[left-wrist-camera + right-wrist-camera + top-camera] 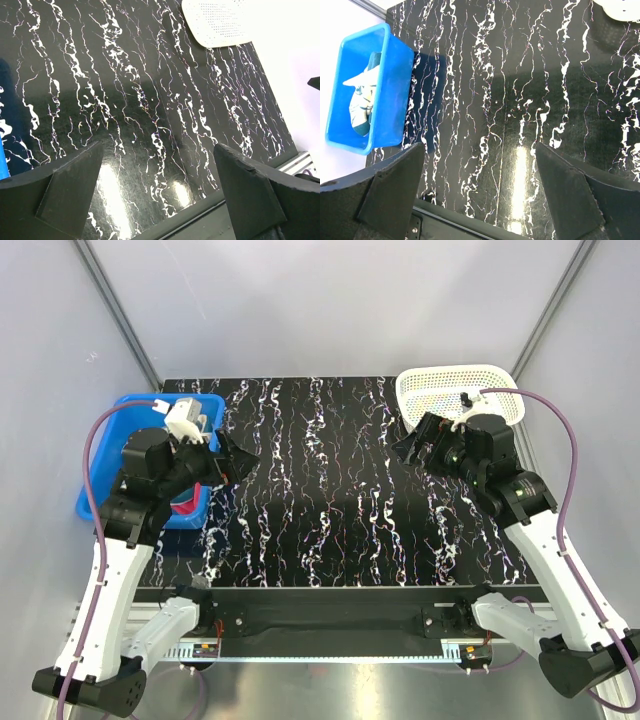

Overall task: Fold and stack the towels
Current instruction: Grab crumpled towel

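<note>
On bench (330,490), left side, towels (362,97) are kept in blue bin (395,85), unfetched; left pincer (159,170) and right pincer (480,165) are held agape, empty; first retrieval judged next.

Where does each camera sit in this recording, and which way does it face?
Top external: above and behind the arm bases, looking down on the black marbled table; both arms show, left gripper and right gripper open.
Left wrist: on the left arm, facing right across the table toward the white basket; its own fingers at the bottom.
Right wrist: on the right arm, facing left toward the blue bin holding a white-printed towel; own fingers below.
Shared: both wrist views see the table's middle.
</note>
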`<state>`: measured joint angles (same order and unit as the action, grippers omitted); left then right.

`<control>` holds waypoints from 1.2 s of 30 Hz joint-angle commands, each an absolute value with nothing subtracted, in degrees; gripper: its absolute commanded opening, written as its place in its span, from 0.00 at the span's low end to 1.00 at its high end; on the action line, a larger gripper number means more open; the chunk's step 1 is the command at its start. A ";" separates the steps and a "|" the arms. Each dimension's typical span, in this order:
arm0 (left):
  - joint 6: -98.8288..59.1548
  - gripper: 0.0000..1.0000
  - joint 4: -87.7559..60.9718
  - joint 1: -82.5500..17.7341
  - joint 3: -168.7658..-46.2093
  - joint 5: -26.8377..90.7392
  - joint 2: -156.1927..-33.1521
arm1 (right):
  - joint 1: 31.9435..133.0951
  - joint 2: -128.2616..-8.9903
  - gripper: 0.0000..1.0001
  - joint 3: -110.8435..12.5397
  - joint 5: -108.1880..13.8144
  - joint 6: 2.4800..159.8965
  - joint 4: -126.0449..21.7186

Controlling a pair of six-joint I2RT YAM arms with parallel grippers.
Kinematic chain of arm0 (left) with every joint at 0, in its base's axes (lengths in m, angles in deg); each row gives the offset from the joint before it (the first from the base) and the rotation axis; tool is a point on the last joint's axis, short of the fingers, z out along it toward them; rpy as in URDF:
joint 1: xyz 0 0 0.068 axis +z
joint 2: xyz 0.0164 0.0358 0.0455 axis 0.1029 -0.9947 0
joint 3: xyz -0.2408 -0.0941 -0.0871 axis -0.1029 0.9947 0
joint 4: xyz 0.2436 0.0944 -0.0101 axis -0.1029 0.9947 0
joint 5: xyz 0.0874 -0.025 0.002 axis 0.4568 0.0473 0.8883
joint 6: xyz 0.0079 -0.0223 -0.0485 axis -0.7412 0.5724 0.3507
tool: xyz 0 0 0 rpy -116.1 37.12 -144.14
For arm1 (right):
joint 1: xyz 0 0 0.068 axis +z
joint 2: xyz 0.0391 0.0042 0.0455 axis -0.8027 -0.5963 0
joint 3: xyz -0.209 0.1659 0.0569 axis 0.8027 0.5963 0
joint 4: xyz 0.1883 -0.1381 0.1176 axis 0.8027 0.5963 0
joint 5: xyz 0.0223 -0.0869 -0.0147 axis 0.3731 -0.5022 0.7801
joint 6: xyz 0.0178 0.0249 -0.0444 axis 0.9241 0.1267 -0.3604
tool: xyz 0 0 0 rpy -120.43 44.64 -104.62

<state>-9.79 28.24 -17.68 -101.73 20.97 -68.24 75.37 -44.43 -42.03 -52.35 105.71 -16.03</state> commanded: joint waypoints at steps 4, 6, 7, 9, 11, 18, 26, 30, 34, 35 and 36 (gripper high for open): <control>-7.78 0.99 27.56 -17.60 -104.04 26.39 -68.83 | 75.37 -43.09 1.00 -41.90 -53.42 106.19 -16.63; -6.81 0.99 28.43 -17.60 -104.66 28.95 -70.06 | 75.36 -43.09 1.00 -41.55 -53.07 106.45 -16.90; -6.46 0.98 29.48 -17.25 -105.45 30.79 -71.02 | 75.37 -43.27 1.00 -41.37 -52.98 106.54 -17.25; -5.58 0.97 31.42 -13.85 -108.69 36.33 -75.15 | 75.37 -43.35 1.00 -40.58 -52.98 106.80 -17.51; -5.05 0.95 32.92 -9.80 -111.85 37.49 -80.94 | 75.37 -43.53 1.00 -39.88 -52.81 107.07 -18.21; 0.74 0.91 29.06 -0.20 -113.98 45.73 -97.91 | 75.37 -42.83 1.00 -36.28 -39.38 106.98 -24.80; 3.04 0.88 25.36 2.97 -118.89 50.85 -116.54 | 75.37 -42.83 1.00 -36.54 -34.26 106.46 -27.27; 1.98 0.83 27.20 3.67 -124.07 52.95 -123.49 | 75.37 -41.60 1.00 -36.54 -34.96 105.75 -26.48; 1.19 0.30 29.23 4.64 -129.53 50.77 -127.02 | 75.37 -41.07 1.00 -36.80 -37.77 106.19 -25.08; -0.03 0.22 29.75 4.64 -132.58 50.67 -126.50 | 75.45 -41.33 1.00 -37.76 -38.12 105.84 -24.46; -0.56 0.15 30.37 4.46 -134.35 50.41 -125.80 | 75.37 -41.42 1.00 -38.29 -38.22 105.66 -24.02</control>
<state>1.25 30.73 4.13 -126.82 49.82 -128.28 75.37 -41.89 -35.97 -37.09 106.73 -24.22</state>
